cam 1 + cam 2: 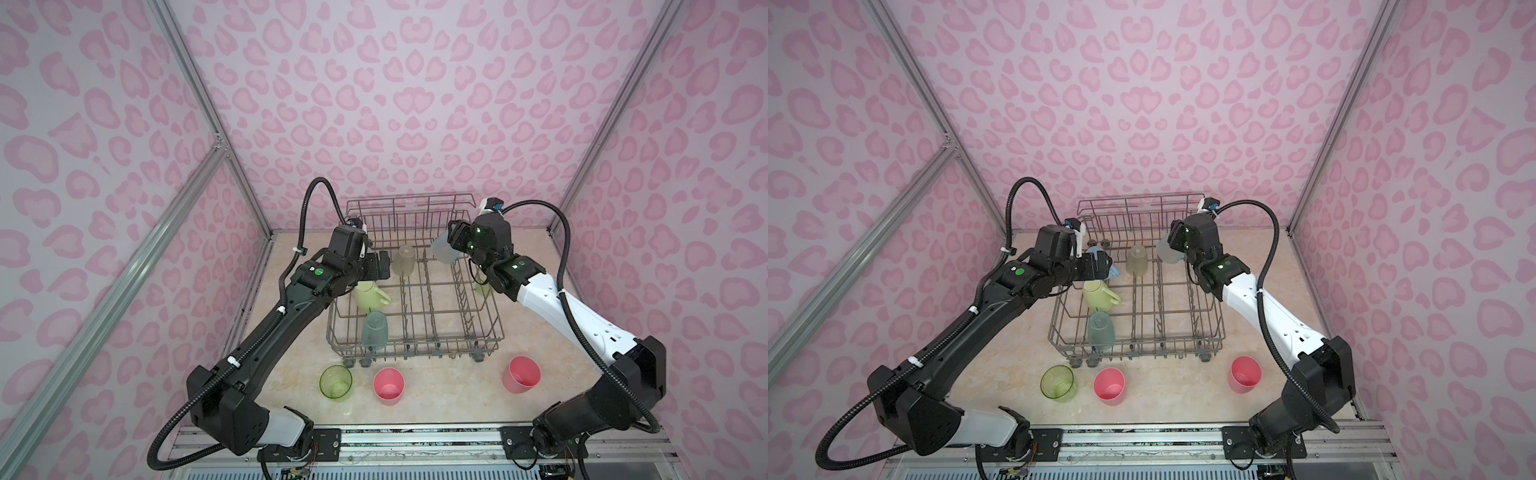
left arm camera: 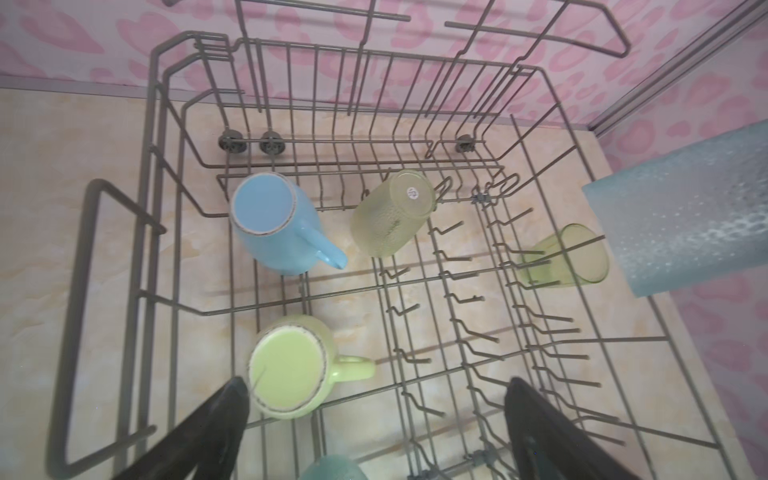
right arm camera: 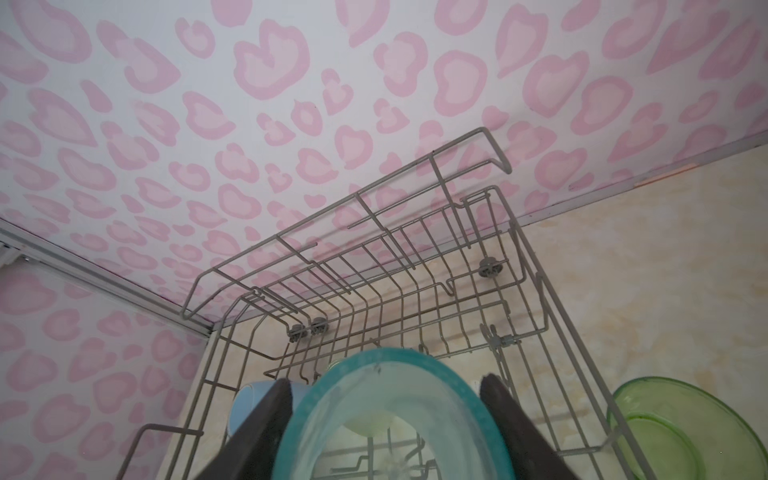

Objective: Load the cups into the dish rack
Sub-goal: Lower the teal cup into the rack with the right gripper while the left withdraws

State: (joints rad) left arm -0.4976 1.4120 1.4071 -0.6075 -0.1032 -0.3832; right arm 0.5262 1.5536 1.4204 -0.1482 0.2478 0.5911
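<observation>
Nearest you, along the front edge of the surface, three cups wait upright: a clear lime-green plastic cup (image 1: 336, 382), a pink plastic tumbler (image 1: 388, 386) beside it, and another pink tumbler (image 1: 521, 374) toward the right edge. Behind them, the grey-brown wire dish rack (image 1: 415, 344) holds four cups down its left side and along the back: a translucent teal cup (image 1: 374, 328), a pale-yellow handled mug (image 1: 370, 296), a light-blue handled mug (image 2: 270, 224) and a greyish-beige tumbler (image 1: 404, 260).

Your left fingers (image 2: 536, 428) are spread wide and empty over the rack's left side. Your right fingers (image 3: 262, 432) pinch a frosted teal plastic cup (image 1: 442, 249) by its wall, above the rack's far right corner, with its mouth away from the wrist.

Turn that cup mouth-down before you lower it. Aim for the free lane right of the beige tumbler, and seat the rim between tines, not on a tip. Let go only once it rests. Mind the second lime-green cup (image 3: 681, 428) on the surface just outside the rack's right wall.
</observation>
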